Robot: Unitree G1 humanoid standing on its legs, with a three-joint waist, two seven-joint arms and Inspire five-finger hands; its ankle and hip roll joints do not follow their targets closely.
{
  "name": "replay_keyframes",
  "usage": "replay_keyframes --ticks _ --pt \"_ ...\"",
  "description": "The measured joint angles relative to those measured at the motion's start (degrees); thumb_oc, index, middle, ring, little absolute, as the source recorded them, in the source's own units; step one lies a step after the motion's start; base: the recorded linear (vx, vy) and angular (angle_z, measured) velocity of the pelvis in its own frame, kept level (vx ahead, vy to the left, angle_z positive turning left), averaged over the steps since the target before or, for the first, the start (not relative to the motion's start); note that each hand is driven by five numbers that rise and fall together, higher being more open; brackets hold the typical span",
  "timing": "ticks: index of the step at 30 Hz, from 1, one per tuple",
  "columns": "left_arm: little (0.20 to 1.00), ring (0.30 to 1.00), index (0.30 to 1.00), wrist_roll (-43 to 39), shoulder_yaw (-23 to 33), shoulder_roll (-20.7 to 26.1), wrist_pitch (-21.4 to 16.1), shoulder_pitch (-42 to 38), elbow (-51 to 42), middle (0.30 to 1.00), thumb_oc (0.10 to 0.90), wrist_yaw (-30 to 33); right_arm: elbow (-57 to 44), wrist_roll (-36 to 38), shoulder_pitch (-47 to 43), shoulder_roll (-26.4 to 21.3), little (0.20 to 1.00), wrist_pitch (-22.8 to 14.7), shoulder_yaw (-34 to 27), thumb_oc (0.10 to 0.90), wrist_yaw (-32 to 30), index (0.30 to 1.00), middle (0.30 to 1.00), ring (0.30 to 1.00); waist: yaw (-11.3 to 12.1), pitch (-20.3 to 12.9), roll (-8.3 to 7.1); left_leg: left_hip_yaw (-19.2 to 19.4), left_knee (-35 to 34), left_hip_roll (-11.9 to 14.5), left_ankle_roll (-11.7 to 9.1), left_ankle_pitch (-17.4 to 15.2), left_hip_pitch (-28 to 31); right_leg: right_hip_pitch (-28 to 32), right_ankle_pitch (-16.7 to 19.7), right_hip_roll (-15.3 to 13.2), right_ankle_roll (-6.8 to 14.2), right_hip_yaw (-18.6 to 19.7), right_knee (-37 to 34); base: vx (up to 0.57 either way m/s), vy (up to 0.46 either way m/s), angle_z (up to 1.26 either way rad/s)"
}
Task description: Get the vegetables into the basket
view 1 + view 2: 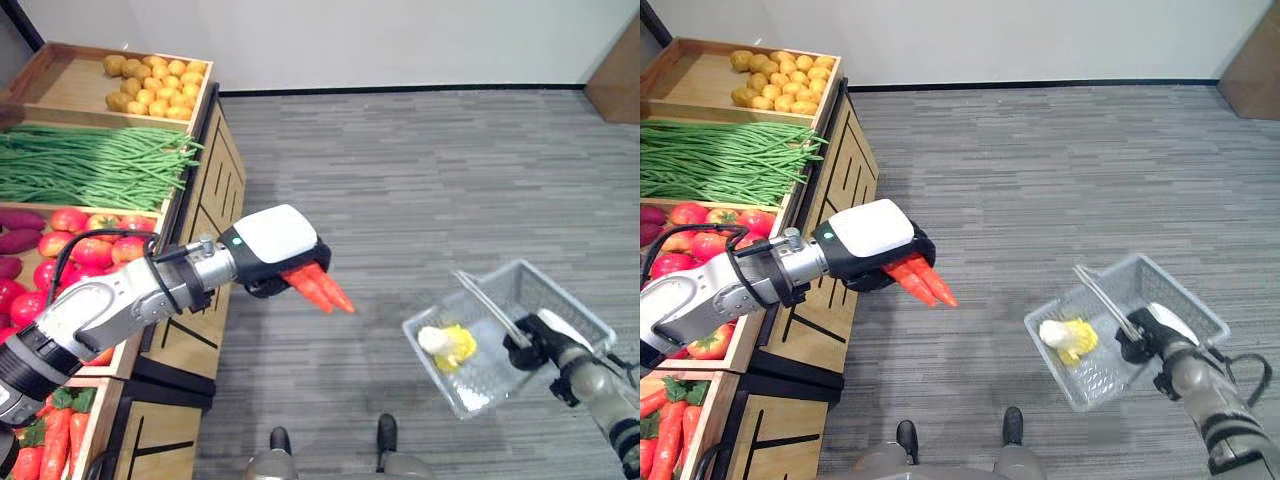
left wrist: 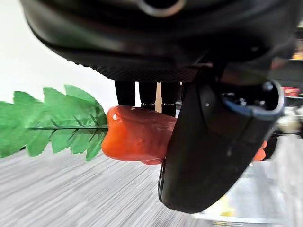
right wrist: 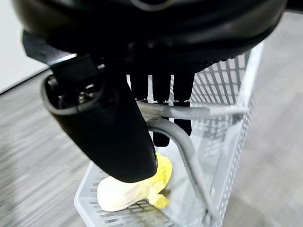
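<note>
My left hand (image 1: 268,252) is out over the floor beside the produce stand, shut on orange carrots (image 1: 318,287) whose tips point toward the basket. In the left wrist view a carrot (image 2: 137,139) with green leaves (image 2: 52,123) lies under the curled fingers (image 2: 213,142). My right hand (image 1: 535,340) is shut on the handle (image 3: 180,137) of a pale wire basket (image 1: 560,305) held low at the right. A yellow-white vegetable (image 1: 447,345) lies in the basket.
The wooden produce stand (image 1: 205,190) at the left holds potatoes (image 1: 155,85), green beans (image 1: 90,165), tomatoes (image 1: 70,250), sweet potatoes (image 1: 20,230) and more carrots (image 1: 45,440). Grey floor (image 1: 420,180) spreads between the stand and basket.
</note>
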Motion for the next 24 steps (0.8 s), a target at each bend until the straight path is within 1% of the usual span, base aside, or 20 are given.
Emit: replay_keyframes --ticks 2,4,5,6,7,10,12,15,19,21,24 --pt "0.300 0.300 0.300 -0.2 -0.7 -0.1 -0.4 -1.7 -0.9 0.300 0.400 0.0 -0.2 -0.2 -2.2 0.0 0.300 -0.5 1.4 0.400 0.0 0.300 0.300 0.300 0.3 -0.1 0.09 -0.1 0.0 0.1 0.0 0.1 0.0 0.1 0.0 0.1 0.0 -0.2 0.0 0.00 -0.009 0.02" --pt "0.300 0.300 0.300 -1.5 -3.0 -0.7 -0.7 -4.8 -1.4 0.300 0.400 -0.1 0.1 -0.7 -6.7 0.2 0.300 -0.6 4.3 0.400 -0.2 0.300 0.300 0.300 0.6 -0.3 0.46 -0.3 0.0 0.1 0.0 0.2 0.0 0.2 0.0 0.1 0.0 -0.4 0.0 -0.01 -0.019 0.05" --pt "0.300 0.300 0.300 -1.7 -3.4 -0.8 -0.7 -5.1 -1.4 0.300 0.400 -0.1 0.1 -0.7 -7.5 0.3 0.300 -0.6 4.9 0.400 -0.3 0.300 0.300 0.300 0.7 -0.4 0.60 -0.4 0.0 0.1 0.0 0.2 0.0 0.2 0.0 0.1 0.0 -0.4 0.0 -0.01 -0.021 0.03" --pt "0.300 0.300 0.300 -1.7 -6.3 -1.1 0.0 -8.0 -1.6 0.300 0.400 -0.5 0.6 -0.8 -10.0 0.4 0.300 0.5 7.8 0.400 -0.4 0.300 0.300 0.300 0.7 -0.5 0.72 -0.4 0.0 0.1 0.0 0.3 0.0 0.3 0.0 0.1 0.0 -0.5 0.0 0.00 0.000 0.00" --pt "0.300 0.300 0.300 -1.7 -7.3 -1.6 -0.2 -9.5 -1.6 0.300 0.400 -0.9 0.5 -0.8 -11.0 0.4 0.300 0.4 8.6 0.400 -0.4 0.300 0.300 0.300 0.8 -0.5 0.76 -0.4 0.0 0.1 0.0 0.3 0.0 0.3 0.0 0.1 0.0 -0.5 0.0 0.00 0.000 0.00" --pt "0.300 0.300 0.300 -2.3 -9.2 -4.4 -0.7 -12.1 -2.8 0.300 0.400 -1.1 0.3 -0.8 -14.9 1.6 0.300 0.2 12.2 0.400 -0.5 0.300 0.300 0.300 1.0 -0.9 1.37 -0.5 0.0 0.2 0.0 0.3 0.0 0.3 0.0 0.1 0.0 -0.7 0.0 0.00 0.000 0.00" --pt "0.300 0.300 0.300 -2.4 -10.4 -5.6 -0.7 -13.8 -3.0 0.300 0.400 -1.3 0.3 -0.8 -16.4 2.8 0.300 0.6 13.6 0.400 -0.6 0.300 0.300 0.300 1.1 -0.9 1.40 -0.5 0.0 0.2 0.0 0.3 0.0 0.4 0.0 0.1 0.0 -0.7 0.0 0.00 0.000 0.00" --pt "0.300 0.300 0.300 -3.4 -10.5 -7.7 -0.7 -14.5 -3.4 0.300 0.400 -1.3 -0.2 -0.8 -16.9 5.5 0.300 0.7 13.8 0.400 -0.6 0.300 0.300 0.300 1.3 -0.9 1.46 -0.6 0.0 0.2 0.0 0.3 0.1 0.5 0.0 0.2 0.0 -0.8 0.0 0.00 0.000 0.00" --pt "0.300 0.300 0.300 -3.4 -11.6 -8.7 -0.2 -15.2 -3.1 0.300 0.400 -1.8 -0.2 -0.7 -17.4 8.0 0.300 1.7 16.0 0.400 -0.5 0.300 0.300 0.300 1.3 -0.9 1.48 -0.6 0.0 0.2 0.0 0.3 0.1 0.5 0.0 0.1 0.0 -0.7 0.0 0.00 0.000 0.00" --pt "0.300 0.300 0.300 -3.4 -12.7 -9.2 0.0 -15.2 -3.0 0.300 0.400 -2.2 -0.1 -0.5 -17.5 9.3 0.300 2.1 16.1 0.400 -0.6 0.300 0.300 0.300 1.3 -1.0 1.52 -0.6 0.0 0.2 0.0 0.3 0.1 0.5 0.0 0.1 0.0 -0.7 0.0 0.00 0.000 0.00" --pt "0.300 0.300 0.300 -3.4 -13.6 -11.8 0.4 -15.2 -2.0 0.300 0.400 -2.9 -0.1 1.2 -17.5 11.4 0.300 3.0 16.0 0.400 -0.6 0.300 0.300 0.300 1.3 -1.0 1.52 -0.6 0.0 0.2 0.0 0.3 0.1 0.5 0.0 0.1 0.0 -0.7 0.0 0.00 0.000 0.00"
